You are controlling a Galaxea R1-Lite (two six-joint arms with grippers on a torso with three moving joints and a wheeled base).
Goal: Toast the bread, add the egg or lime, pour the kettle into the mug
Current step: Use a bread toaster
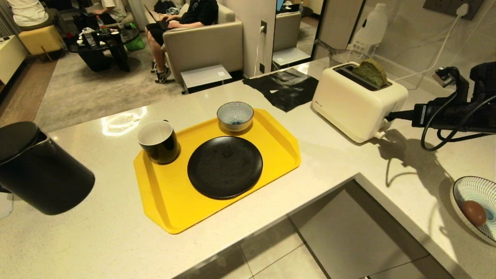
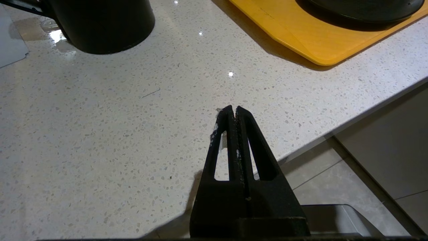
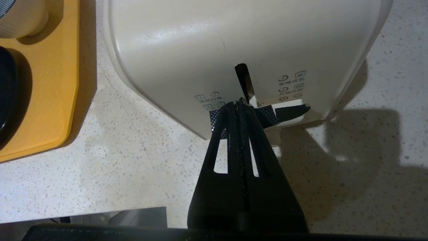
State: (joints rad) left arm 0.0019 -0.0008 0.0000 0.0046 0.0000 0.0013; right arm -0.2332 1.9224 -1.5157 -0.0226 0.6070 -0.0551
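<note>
At right of the head view, the right gripper, fingers pressed together and empty, touches the toaster lever; bread sits in its slot. The left gripper, fingers also together, hovers over the counter.

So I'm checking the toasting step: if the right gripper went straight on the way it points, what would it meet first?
The right gripper, shut, points at the control end of the toaster. First in line is the taped lever at the foot of its slot, seemingly right at the fingertips; whether they already touch is unclear.

The bread stands in the toaster — right claw at its end.
</note>
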